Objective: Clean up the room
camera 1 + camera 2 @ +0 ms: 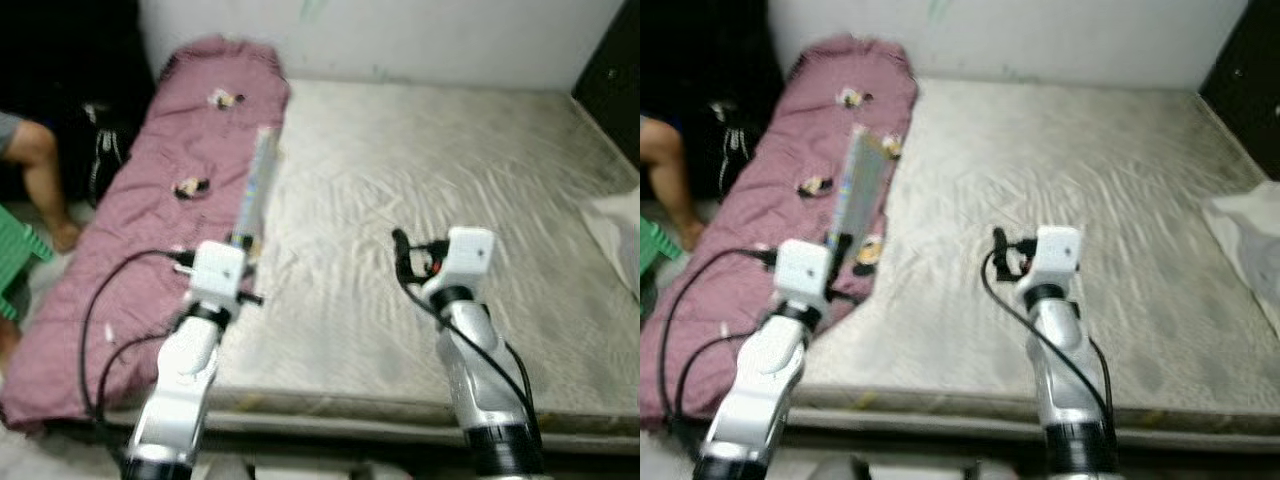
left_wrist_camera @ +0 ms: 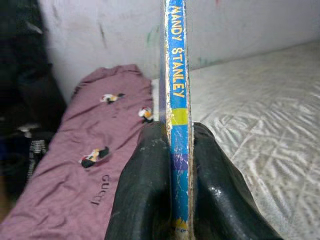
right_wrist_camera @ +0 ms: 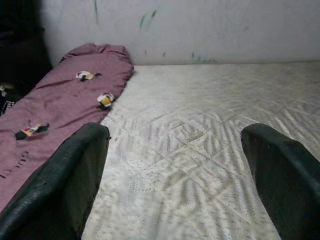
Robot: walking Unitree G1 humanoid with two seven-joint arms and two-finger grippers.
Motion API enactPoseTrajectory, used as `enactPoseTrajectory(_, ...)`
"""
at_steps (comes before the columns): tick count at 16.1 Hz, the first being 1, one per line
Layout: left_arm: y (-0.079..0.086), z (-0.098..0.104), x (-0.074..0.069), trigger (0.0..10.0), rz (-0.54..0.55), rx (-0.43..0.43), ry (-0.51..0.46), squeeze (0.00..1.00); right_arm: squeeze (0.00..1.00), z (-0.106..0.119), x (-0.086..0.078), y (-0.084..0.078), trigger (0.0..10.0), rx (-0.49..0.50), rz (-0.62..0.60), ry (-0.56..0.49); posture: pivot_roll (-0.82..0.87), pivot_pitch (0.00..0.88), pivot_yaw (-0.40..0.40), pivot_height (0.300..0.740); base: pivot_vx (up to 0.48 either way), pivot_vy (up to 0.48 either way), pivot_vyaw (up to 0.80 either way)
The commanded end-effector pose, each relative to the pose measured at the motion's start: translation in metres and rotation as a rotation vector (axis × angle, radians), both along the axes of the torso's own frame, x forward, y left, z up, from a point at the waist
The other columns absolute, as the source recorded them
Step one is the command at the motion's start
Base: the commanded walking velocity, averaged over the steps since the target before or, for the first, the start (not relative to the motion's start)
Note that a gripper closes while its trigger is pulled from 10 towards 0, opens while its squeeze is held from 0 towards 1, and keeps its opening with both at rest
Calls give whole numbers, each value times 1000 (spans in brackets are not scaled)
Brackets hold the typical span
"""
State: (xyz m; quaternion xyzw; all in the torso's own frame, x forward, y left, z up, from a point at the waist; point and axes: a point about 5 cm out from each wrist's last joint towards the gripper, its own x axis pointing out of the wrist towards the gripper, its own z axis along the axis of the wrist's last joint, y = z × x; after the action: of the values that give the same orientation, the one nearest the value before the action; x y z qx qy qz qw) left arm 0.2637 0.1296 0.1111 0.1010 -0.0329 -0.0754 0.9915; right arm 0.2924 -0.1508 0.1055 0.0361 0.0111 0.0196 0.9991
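Left wrist view: book (image 2: 177,100) clamped upright in left tool (image 2: 177,200).

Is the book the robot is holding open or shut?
Shut. The left gripper pinches the thin blue book between its black fingers; the spine faces the wrist camera, and the covers lie flat together.

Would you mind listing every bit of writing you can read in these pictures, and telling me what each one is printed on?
"MANDY STANLEY": yellow letters on the blue spine of the thin book clamped in the left gripper.
"GUCCI": dark letters on the mauve blanket lying along the mattress.
The small colourful motifs on the blanket are pictures, not words.
The book's cover in the eye views is too blurred to read.
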Motion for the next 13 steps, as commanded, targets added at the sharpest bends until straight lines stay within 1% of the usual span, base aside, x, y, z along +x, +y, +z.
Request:
enactPoseTrajectory(1, -8, 10, 1, 10000, -32, -14, -44, 0, 0, 2, 0, -6, 10000, -14, -22, -7, -11, 26, -5, 740, 0, -251, 0)
enactPoseTrajectory(3, -9, 9, 1, 10000, -30, -26, -46, 0, 0, 1, 0, -7, 10000, -17, -22, -5, -12, 26, -5, 740, 0, 0, 0)
enactPoseTrajectory(4, -12, 10, 0, 10000, -15, -8, -62, 0, 0, 2, 0, -7, 10000, -17, -22, -6, -13, 26, -7, 740, 0, 0, 0)
enactPoseTrajectory(5, -13, 9, 0, 10000, 0, -11, -53, 0, 0, 3, 1, -6, 10000, -16, -22, -10, -13, 25, -7, 740, 0, 0, 0)
enactPoseTrajectory(7, -14, 9, 1, 10000, -19, -10, -50, 0, 0, 3, 1, -7, 10000, -18, -23, -9, -14, 25, -9, 740, 0, 0, 0)
enactPoseTrajectory(11, -10, 9, 2, 10000, -18, -13, -45, 0, 0, 3, 2, -8, 10000, -24, -23, -9, -15, 22, -10, 740, 0, 0, 0)
enactPoseTrajectory(13, -11, 9, 2, 10000, -20, -18, -45, 0, 0, 3, 2, -8, 10000, -24, -23, -10, -15, 21, -10, 740, 0, -358, 0)
